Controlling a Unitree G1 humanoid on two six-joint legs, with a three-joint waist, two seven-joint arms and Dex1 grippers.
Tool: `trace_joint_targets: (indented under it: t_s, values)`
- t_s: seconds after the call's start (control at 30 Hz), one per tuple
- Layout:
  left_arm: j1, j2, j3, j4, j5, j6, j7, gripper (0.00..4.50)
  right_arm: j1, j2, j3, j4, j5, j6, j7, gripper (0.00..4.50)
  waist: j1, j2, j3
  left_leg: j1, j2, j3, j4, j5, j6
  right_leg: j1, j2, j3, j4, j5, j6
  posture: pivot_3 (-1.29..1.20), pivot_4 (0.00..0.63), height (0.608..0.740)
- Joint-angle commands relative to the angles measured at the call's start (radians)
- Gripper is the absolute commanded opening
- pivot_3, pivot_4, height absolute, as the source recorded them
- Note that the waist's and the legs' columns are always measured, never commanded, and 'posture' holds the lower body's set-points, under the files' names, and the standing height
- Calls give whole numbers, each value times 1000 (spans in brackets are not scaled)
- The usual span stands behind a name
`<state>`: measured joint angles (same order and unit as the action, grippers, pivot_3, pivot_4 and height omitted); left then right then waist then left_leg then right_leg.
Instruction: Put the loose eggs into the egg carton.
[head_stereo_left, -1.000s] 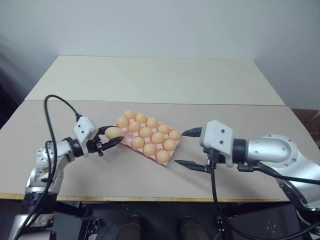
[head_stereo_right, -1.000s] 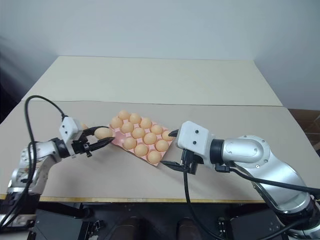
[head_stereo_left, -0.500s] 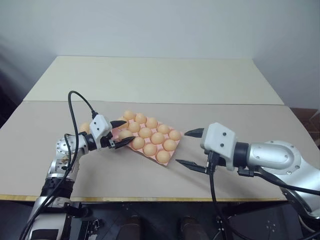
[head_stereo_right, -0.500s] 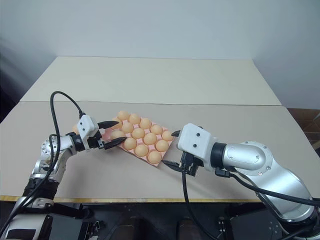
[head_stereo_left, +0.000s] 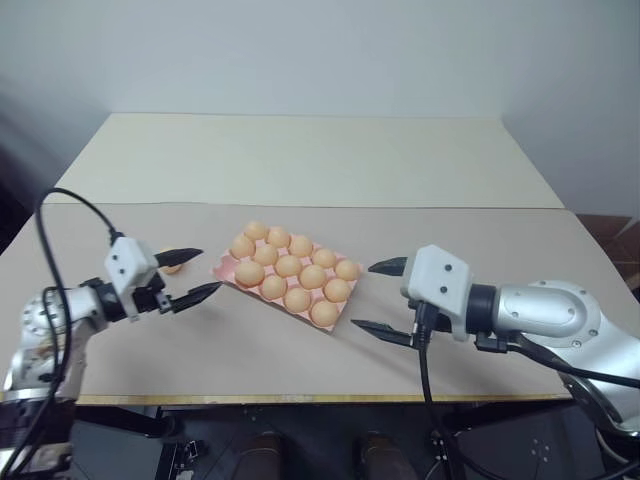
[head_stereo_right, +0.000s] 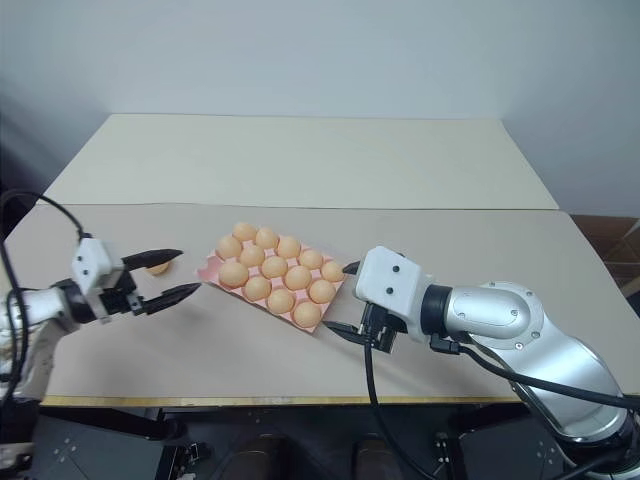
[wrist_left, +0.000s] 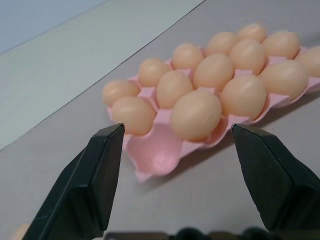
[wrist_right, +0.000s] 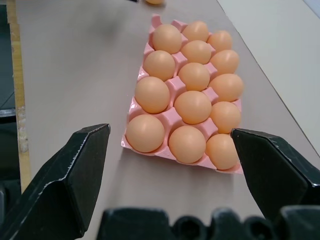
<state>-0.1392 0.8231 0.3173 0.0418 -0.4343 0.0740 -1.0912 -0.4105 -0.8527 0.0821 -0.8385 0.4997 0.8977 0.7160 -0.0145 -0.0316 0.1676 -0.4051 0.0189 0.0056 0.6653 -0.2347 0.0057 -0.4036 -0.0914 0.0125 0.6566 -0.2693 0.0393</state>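
The pink egg carton lies mid-table, nearly full of orange-brown eggs; its cup at the left corner is empty. One loose egg rests on the table left of the carton, partly hidden behind the upper finger of my left gripper. That gripper is open and empty, a short way left of the carton and pointing at it. My right gripper hovers open and empty just off the carton's right end. In the right wrist view the carton stretches away between the fingers.
The carton sits on a grey-beige table whose front edge is close to both arms. A second, lighter table adjoins it at the back. A black cable loops above my left arm.
A second ago my left gripper held an egg beside the carton. It opened over the carton's left end, left the egg in a cup, and has drawn back left, empty. The right arm stayed still.
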Motion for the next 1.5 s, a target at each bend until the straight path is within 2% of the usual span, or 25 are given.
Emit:
trace_joint_targets:
  t_s: [0.03,0.17,0.33,0.6,0.77,0.9,1.0,1.1,1.3,1.5]
  values:
    - [87,49,144,-56,-45,32,3,3714,-5,-20,-48,-5,27,-42,39,4500,0,0,0,0,0,0,0,0,0,0,0,0,0,0,0,0,150,740]
    - [207,72,267,-79,-54,65,21,3714,-3,-33,-80,14,47,-66,78,4500,0,0,0,0,1,0,0,0,0,0,0,0,0,0,0,0,150,740]
    - [334,56,393,-131,-65,89,39,3714,1,-53,-105,36,62,-98,125,4500,3,0,0,0,1,0,0,0,0,0,0,0,-1,0,0,0,150,740]
    - [387,34,436,-199,-73,130,87,3714,-17,-51,-75,72,49,-133,143,4500,3,0,0,1,1,0,0,0,0,1,0,0,-1,0,0,0,150,740]
    - [385,21,422,-234,-80,171,135,3714,-19,-55,-69,76,44,-135,138,4500,2,0,0,0,1,1,0,0,0,0,0,0,-1,0,0,0,150,740]
    - [314,3,351,-228,-18,211,265,3714,-22,-54,-72,76,42,-129,125,4500,6,0,0,1,1,0,0,0,0,1,0,0,-1,0,0,0,150,740]
    - [192,-27,261,-181,61,250,416,3714,-26,-53,-74,76,42,-122,116,4500,11,0,0,1,-1,0,0,0,0,1,0,-1,0,0,0,0,150,740]
    - [63,-70,187,-120,88,282,501,3714,-34,-52,-71,74,44,-114,109,4500,12,-1,0,0,-1,0,0,0,0,1,0,0,0,0,0,0,150,740]
    - [-132,-132,73,64,134,264,555,3714,-43,-58,-82,52,60,-86,90,4500,12,-1,-1,-1,-2,0,0,0,0,0,0,0,0,0,0,0,150,740]
    - [-233,-158,-4,225,180,214,552,3714,-22,-74,-106,22,77,-51,58,4500,9,-1,-1,-1,-2,0,0,0,0,0,0,0,0,0,0,0,150,740]
